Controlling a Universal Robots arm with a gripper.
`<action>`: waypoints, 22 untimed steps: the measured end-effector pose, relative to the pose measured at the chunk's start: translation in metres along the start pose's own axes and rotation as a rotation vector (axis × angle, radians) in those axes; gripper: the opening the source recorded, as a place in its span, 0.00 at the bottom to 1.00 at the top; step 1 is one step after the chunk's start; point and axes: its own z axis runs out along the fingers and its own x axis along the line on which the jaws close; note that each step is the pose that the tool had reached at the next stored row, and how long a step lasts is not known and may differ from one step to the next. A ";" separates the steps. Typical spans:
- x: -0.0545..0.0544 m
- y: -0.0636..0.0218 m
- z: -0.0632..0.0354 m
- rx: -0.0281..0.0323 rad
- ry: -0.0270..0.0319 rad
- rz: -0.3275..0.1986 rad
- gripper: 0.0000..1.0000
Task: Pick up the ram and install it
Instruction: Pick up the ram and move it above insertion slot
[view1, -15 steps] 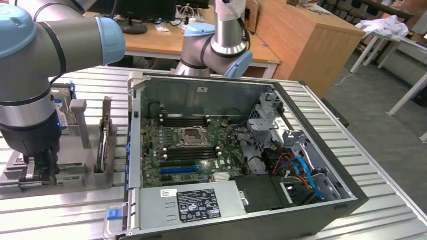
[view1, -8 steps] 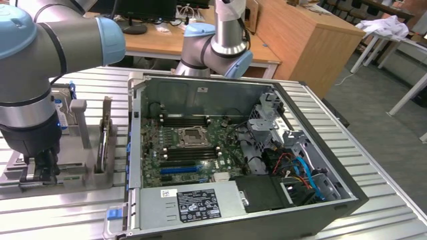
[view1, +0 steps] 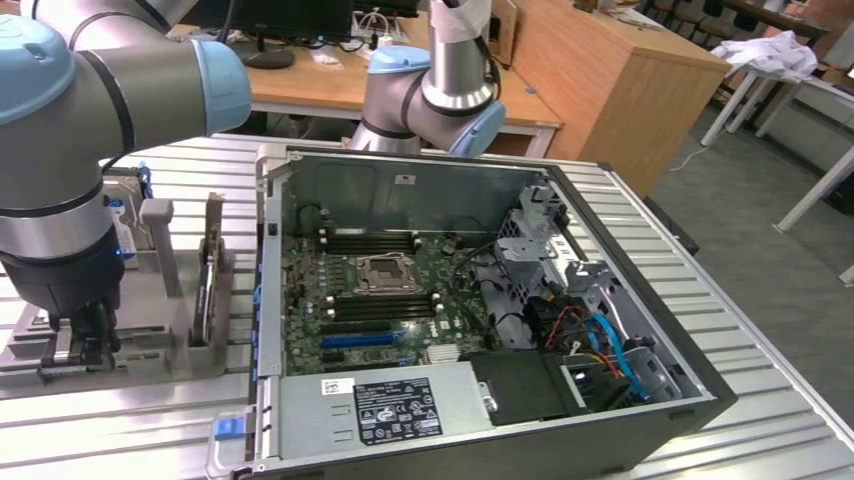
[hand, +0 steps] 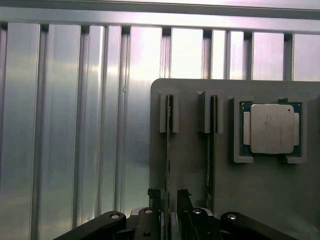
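Claw (hand: 169, 194): low over the grey holder (hand: 192, 165), jaws set to a narrow gap astride one ram stick (hand: 169, 125). They are not yet closed on its upper edge. The stick is not lifted and stands on edge in its slot.

Location: the holder sits on the slatted metal table (hand: 75, 130), to the exterior view's left of the open computer case (view1: 400, 153). The claw (view1: 80, 340) is down at the holder.

Neighbours: a second stick (hand: 213, 130) in the slot just beside, and a square processor (hand: 271, 128) in its pocket further along.

Destination: the black memory slots (view1: 374, 242) on the board inside the case, next to the processor socket (view1: 380, 270).

Hazards, as judged:
- The edge is thin, so the stick may slip between the pads if the pinch is light.
- An off-centre hold would let the stick tilt and bind in its slot on a pull. How much of its length lies under the claw is hidden.
- A skewed lift could drag the holder or knock the second stick.
- A tilted stick would meet the memory slot crooked.
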 end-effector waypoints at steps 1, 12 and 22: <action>0.000 0.0000 0.0000 0.0000 0.0000 0.000 0.27; 0.002 0.0001 -0.0016 0.0003 -0.0054 0.000 0.27; 0.003 0.0001 -0.0036 0.0004 -0.0162 -0.001 0.27</action>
